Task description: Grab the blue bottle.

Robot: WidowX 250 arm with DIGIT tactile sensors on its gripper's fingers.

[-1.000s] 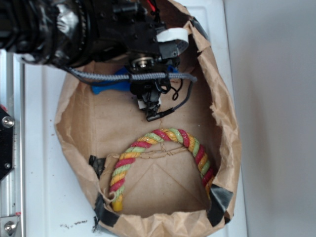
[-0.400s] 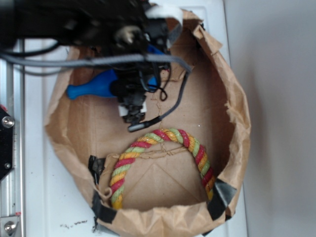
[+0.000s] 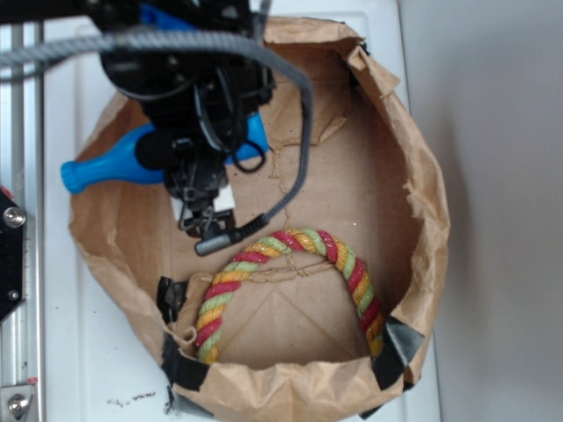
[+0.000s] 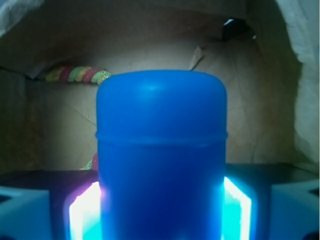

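The gripper (image 3: 198,149) pinches the bottle (image 3: 106,165) by its body, at 10 o'clock over the paper bag (image 3: 422,202); the neck juts past the bag's left rim. The rope ring (image 3: 290,255) lies at 6 o'clock.

Rope ring (image 3: 290,281) (red-yellow-green) inside paper bag (image 3: 422,229).

The exterior camera looks straight down, fairly close, onto the paper bag (image 3: 413,220). The wrist camera sits inside it, seemingly level, the middle of its frame filled by the blue bottle (image 4: 161,160). Both show the rope ring (image 3: 290,281) and bag wall
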